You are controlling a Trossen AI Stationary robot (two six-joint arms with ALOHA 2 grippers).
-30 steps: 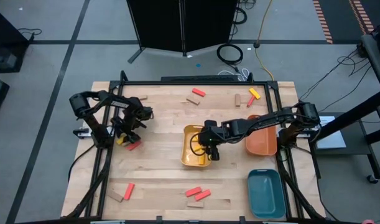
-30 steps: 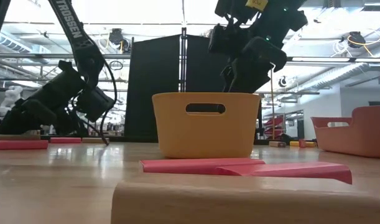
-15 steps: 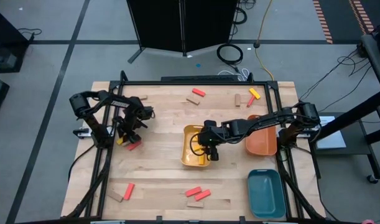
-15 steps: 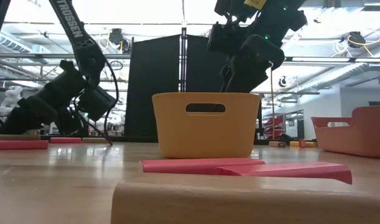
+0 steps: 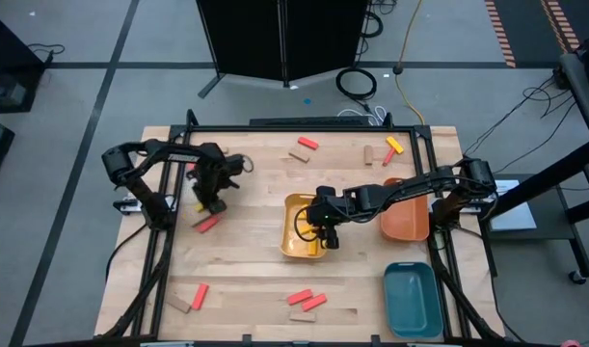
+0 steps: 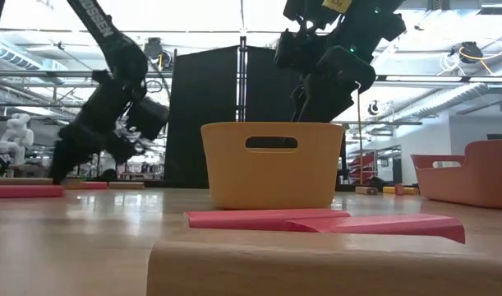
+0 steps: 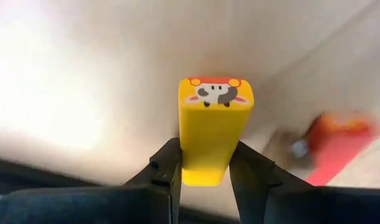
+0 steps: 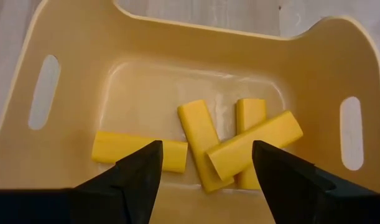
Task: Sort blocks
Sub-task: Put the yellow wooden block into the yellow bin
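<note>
A yellow block [image 7: 214,127] with a cow picture on its free end is between the fingers of my left gripper [image 7: 205,169], which is shut on it. In the high view this gripper [image 5: 207,200] is at the table's left, above a red block [image 5: 206,225] lying flat. My right gripper [image 8: 205,155] stands open over the yellow tray [image 5: 296,241], apart from the several yellow blocks [image 8: 205,146] lying on the tray's floor. The low view shows it [image 6: 310,103] above the tray's rim [image 6: 267,127]. My left gripper pinches the yellow block between its two fingers, one on each long side [image 7: 190,158], near the end farthest from the wrist. The fingers slant steeply down from above and lie along the block. The block juts up toward the wrist, picture end [image 7: 216,92] highest, clear of the table.
An orange tray [image 5: 407,222] and a teal tray [image 5: 412,301] stand at the right. Loose red, tan and yellow blocks lie near the far edge [image 5: 307,144] [image 5: 392,146] and near the front edge [image 5: 200,294] [image 5: 307,301]. Bare wood lies between them.
My left gripper has risen and moved a little toward the table's far edge and right, tipping as it went. The yellow block has come up off the table with it. The red block beside it has stayed put.
</note>
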